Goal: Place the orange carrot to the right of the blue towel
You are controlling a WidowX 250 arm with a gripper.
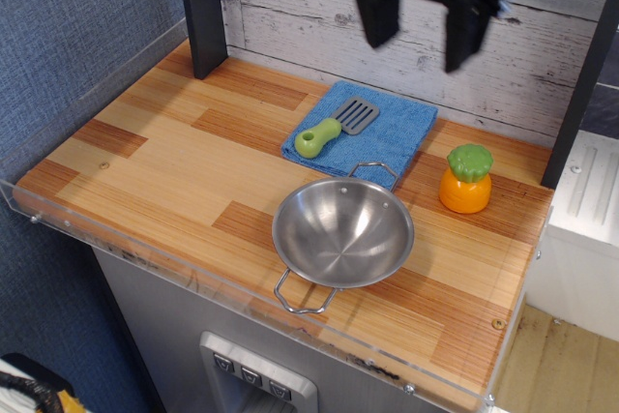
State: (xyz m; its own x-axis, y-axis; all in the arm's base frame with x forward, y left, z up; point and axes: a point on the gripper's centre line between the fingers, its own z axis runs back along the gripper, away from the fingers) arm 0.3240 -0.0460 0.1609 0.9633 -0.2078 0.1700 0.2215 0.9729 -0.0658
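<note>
The orange carrot (465, 180) with its green leafy top stands upright on the wooden table, just right of the blue towel (385, 129). The towel lies flat near the back wall. A grey spatula with a light green handle (334, 129) lies on the towel. My gripper (422, 34) is high above the towel's far edge, in front of the back wall, open and empty, its two dark fingers (377, 14) hanging well apart.
A steel bowl (342, 232) with wire handles sits in front of the towel. A dark post (201, 9) stands at the back left. A clear plastic rim (145, 256) runs along the table's front edge. A white cabinet (583, 220) is at the right.
</note>
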